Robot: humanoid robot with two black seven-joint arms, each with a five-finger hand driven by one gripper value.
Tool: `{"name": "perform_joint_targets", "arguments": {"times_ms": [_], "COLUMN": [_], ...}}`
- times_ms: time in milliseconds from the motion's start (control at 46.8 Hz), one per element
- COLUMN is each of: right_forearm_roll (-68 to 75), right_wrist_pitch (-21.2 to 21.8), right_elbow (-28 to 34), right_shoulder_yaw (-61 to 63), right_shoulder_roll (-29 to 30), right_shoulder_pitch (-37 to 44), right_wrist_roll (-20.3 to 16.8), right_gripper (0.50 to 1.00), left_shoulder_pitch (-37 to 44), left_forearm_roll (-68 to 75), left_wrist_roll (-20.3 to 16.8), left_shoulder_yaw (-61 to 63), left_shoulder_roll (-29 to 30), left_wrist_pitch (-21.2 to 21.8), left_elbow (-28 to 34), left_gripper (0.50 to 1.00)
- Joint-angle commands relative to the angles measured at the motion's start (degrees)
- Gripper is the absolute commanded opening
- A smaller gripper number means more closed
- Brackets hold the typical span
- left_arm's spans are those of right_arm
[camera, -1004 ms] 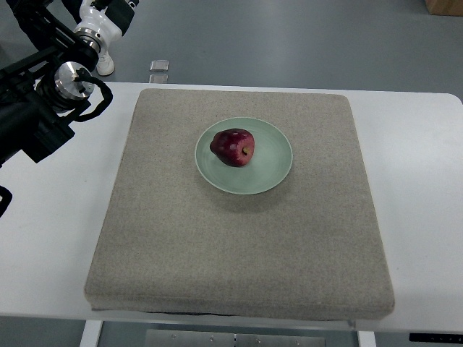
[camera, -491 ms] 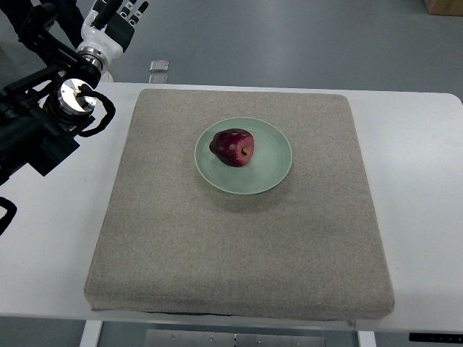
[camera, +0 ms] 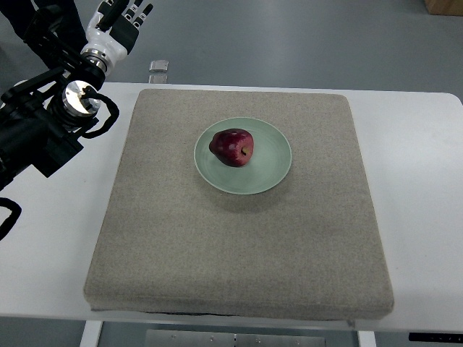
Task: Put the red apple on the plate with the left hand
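Although the task names a placement, the red apple [camera: 233, 147] already rests on the plate [camera: 271, 173], lying toward four o'clock from the left hand [camera: 119, 22], well apart. Fingers [camera: 134, 11] appear loosely extended, holding nothing. Right hand unseen.

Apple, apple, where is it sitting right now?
In the top view the apple lies on the green plate, a little left of the plate's middle, on the grey mat. The left hand is far off, at the top left corner.
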Motion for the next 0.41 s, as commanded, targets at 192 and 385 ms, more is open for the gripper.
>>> {"name": "perform_joint_targets", "arguments": {"times_ms": [192, 385], "right_forearm_roll": [0.09, -0.35], "right_wrist_pitch": [0.03, 0.82], "right_elbow": [0.01, 0.53], "right_shoulder_yaw": [0.06, -0.21], "right_shoulder_roll": [0.00, 0.00], "right_shoulder_pitch": [0.00, -0.26], "right_wrist_roll": [0.00, -0.09], "right_gripper": [0.930, 0.930], "left_shoulder_pitch": [0.01, 0.09], "left_forearm_roll": [0.28, 0.28], "left_wrist_roll": [-0.08, -0.08], "left_shoulder_yaw": [-0.08, -0.08], "left_shoulder_roll": [-1.49, -1.67], "left_wrist_pitch": [0.38, 0.38], "left_elbow": [1.67, 1.59], "left_gripper": [0.992, 0.992]}}
